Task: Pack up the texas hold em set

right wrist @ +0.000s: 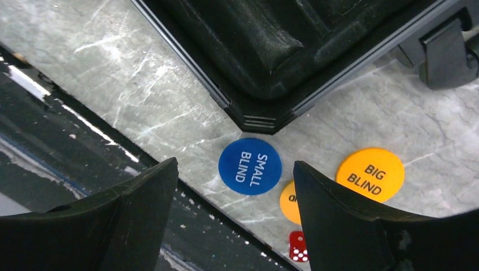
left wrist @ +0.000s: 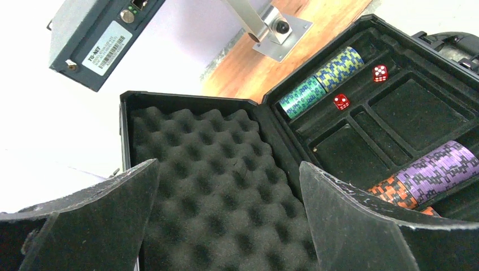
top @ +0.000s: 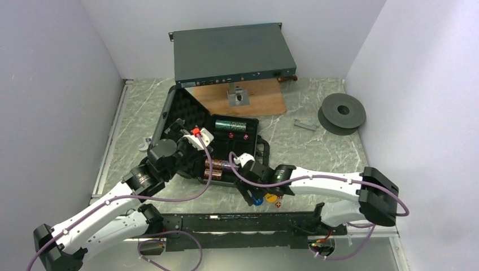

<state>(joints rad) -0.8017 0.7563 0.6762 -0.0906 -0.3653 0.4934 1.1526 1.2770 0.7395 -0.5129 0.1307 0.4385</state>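
Right pincer (right wrist: pixel 234 166) above SMALL BLIND disc (right wrist: pixel 249 166), BIG BLIND disc (right wrist: pixel 370 174).

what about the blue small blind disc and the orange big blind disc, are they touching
Apart. The right wrist view shows a strip of marble table between the small blind disc and the big blind disc.

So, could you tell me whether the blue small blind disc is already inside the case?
No, the blue small blind disc lies on the table just outside the corner of the case.

dice (left wrist: pixel 341 101) in case (left wrist: pixel 415 107), discs (right wrist: pixel 249 166) before case
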